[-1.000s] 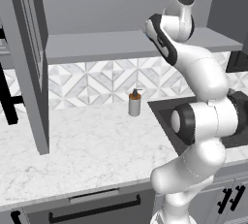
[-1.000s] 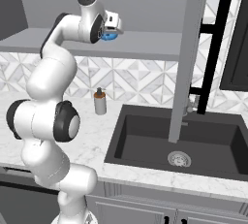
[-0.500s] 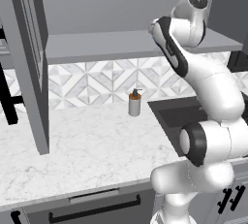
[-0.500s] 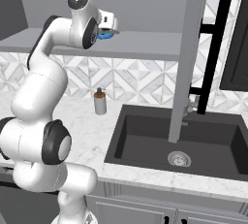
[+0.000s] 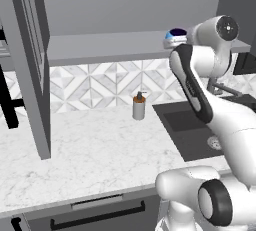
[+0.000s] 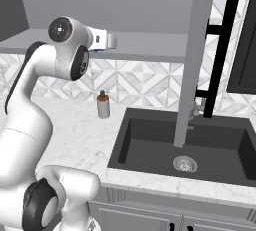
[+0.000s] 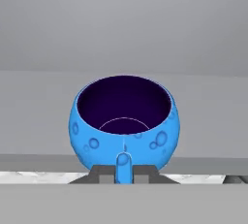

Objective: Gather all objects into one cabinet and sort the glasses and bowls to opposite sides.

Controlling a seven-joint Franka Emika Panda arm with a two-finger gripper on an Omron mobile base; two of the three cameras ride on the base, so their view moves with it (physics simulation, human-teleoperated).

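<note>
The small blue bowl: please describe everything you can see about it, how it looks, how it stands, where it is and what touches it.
The small blue bowl is round, cup-sized and glossy bright blue, with darker blue bubble-like spots on its outside and a dark purple inside. It is upright, mouth up, with nothing visible in it. The gripper is shut on the handle on its near side, one finger on each side of it. It sits at the front edge of the flat grey cabinet shelf; whether its bottom rests on the shelf or hangs just above cannot be told.
</note>
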